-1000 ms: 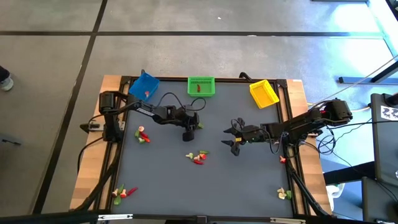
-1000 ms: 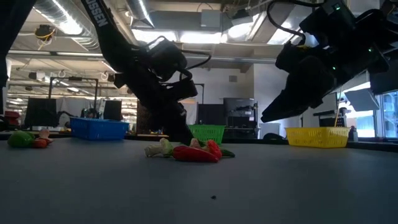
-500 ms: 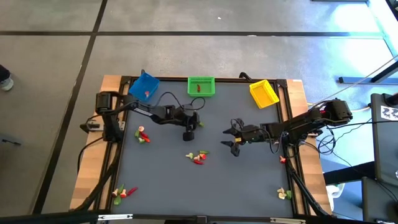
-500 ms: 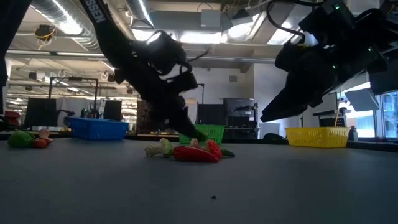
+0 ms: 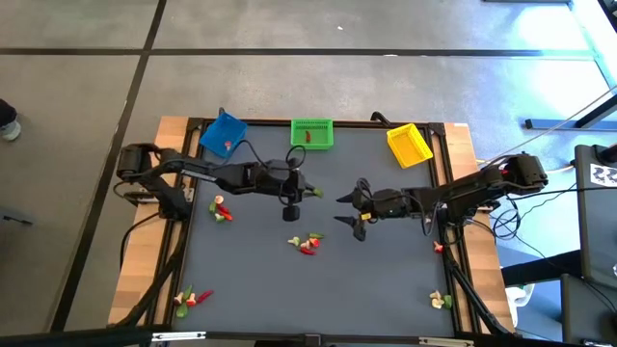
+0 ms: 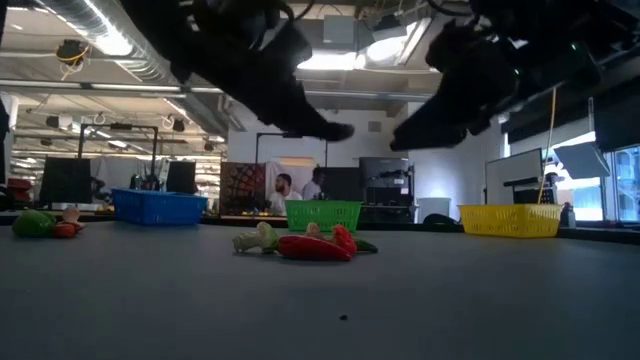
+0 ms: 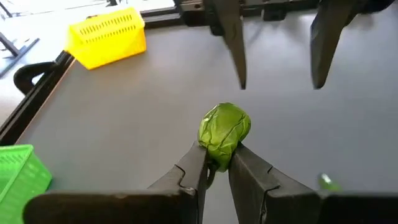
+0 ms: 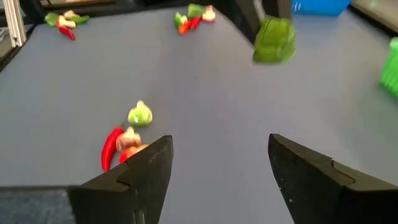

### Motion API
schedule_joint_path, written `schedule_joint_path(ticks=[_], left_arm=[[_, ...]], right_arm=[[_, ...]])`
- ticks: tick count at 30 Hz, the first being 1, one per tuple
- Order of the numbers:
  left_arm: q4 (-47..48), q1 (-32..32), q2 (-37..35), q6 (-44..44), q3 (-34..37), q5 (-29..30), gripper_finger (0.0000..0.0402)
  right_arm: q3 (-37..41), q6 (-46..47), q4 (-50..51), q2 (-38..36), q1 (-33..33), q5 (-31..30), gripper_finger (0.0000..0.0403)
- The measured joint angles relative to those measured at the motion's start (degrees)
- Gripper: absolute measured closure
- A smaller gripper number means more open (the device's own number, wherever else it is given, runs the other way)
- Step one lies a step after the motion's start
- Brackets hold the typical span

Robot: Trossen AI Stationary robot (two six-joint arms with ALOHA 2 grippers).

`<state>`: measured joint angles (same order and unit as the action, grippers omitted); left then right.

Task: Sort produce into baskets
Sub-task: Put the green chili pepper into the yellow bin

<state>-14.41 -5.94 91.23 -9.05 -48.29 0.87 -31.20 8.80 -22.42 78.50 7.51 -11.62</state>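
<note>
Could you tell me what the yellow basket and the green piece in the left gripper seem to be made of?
The yellow basket looks like moulded plastic: uniform bright colour, slotted wall, smooth finish. The green piece held in the left gripper seems soft plastic or rubber, matte, with crinkled leaf-like folds; I cannot be sure.

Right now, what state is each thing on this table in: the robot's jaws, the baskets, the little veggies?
Left gripper: shut on the green leafy piece, held above the table.
Right gripper: jaws open, empty, raised near the table's middle.
Blue basket: upright, a red piece inside.
Green basket: upright, a red piece inside.
Yellow basket: upright, looks empty.
Centre pile: loose on the table, unsorted.
</note>
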Motion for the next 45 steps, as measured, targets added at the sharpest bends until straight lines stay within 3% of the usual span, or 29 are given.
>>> schedule_joint_path(ticks=[14,17,26,45], left_arm=[[-6.2,4.6,-0.2,2.2,0.0,0.0,0.0349],[-7.3,4.9,-0.2,2.3,0.0,0.0,0.0349],[-7.7,4.9,-0.2,2.7,0.0,0.0,0.0349],[-9.0,4.9,-0.1,3.3,0.0,0.1,0.0349]], right_arm=[[-7.6,-4.7,3.5,0.0,0.0,-1.5,0.0139],[-7.7,-4.8,3.0,0.0,0.0,1.2,0.0139],[-7.7,-5.9,0.9,0.0,0.0,0.2,0.0144],[-7.8,-9.3,0.0,0.3,-0.5,-1.4,0.031]])
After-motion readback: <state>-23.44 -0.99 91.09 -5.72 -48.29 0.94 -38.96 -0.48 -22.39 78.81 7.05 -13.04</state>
